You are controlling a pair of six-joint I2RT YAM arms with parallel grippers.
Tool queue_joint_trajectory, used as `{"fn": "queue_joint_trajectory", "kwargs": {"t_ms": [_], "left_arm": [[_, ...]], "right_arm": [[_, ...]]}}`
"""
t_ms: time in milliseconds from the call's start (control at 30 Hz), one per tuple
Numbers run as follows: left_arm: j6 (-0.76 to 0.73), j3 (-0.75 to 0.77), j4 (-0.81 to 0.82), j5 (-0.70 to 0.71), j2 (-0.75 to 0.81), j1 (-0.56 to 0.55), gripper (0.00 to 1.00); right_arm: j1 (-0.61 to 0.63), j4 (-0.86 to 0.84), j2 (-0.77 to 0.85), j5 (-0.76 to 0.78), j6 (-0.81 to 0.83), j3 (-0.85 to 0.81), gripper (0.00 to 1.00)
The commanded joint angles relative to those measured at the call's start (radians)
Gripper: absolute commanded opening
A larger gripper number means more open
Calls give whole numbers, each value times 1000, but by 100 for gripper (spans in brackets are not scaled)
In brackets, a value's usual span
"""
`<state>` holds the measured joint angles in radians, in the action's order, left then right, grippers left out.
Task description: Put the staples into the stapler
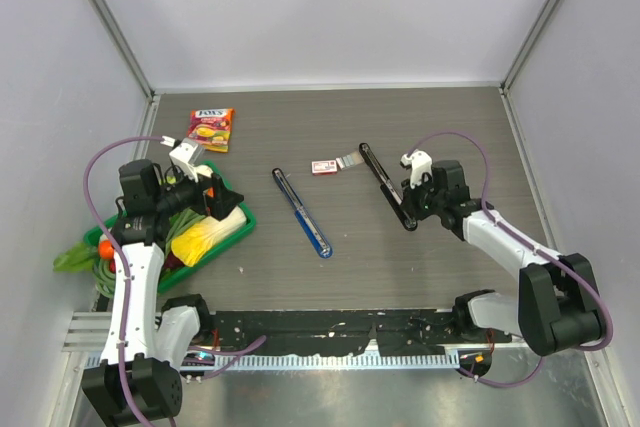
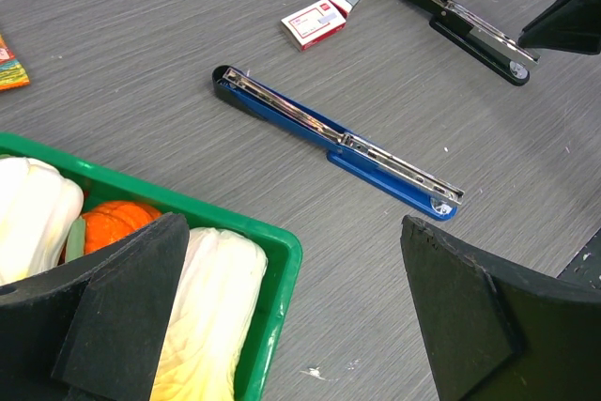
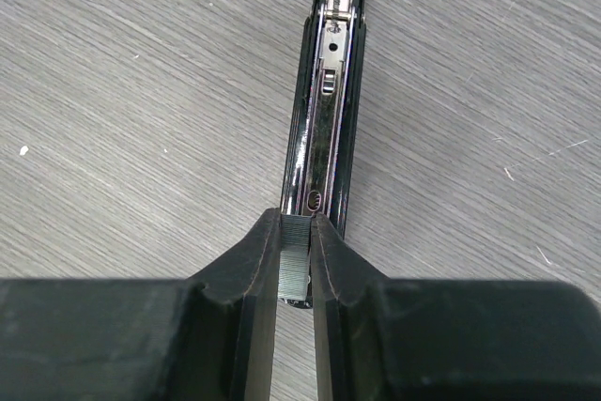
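Your right jaws are pinching the staples [image 3: 294,265], the strip held upright between the two pads with its far end poking just past the tips. Directly ahead of and below those jaws lies the black stapler [image 3: 329,110], swung open flat on the bench [image 3: 113,91], its shiny channel running straight away from the jaws. The strip looks to sit over the channel's left rail rather than its middle, so I judge you need a small nudge to the right before lowering. Whether the strip already touches the metal cannot be told from here.

Line the strip's long side up with the channel, bring it down slowly, and let go only once it rests between the rails. A skewed strip will likely ride up on a rail or break apart. Loosen the pinch gently so the staples do not stick to a pad and lift out.

Your left jaws are spread wide, holding nothing, with the green tray [image 2: 282,251] under them and the blue stapler [image 2: 338,143] ahead, well apart from the work
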<state>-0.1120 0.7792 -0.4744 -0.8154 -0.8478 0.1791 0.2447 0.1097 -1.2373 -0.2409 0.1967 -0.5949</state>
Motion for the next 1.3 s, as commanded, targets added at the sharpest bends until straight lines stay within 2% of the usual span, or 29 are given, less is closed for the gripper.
{"fn": "queue_joint_trajectory", "kwargs": {"t_ms": [0,1267], "left_arm": [[3,-3,40,-25,6,10,100],[3,-8,43,-25,10,11,100]], "right_arm": [[-4,-65,36,-29,23,9,18],[-35,-59,-53,-66,49,0,19]]}}
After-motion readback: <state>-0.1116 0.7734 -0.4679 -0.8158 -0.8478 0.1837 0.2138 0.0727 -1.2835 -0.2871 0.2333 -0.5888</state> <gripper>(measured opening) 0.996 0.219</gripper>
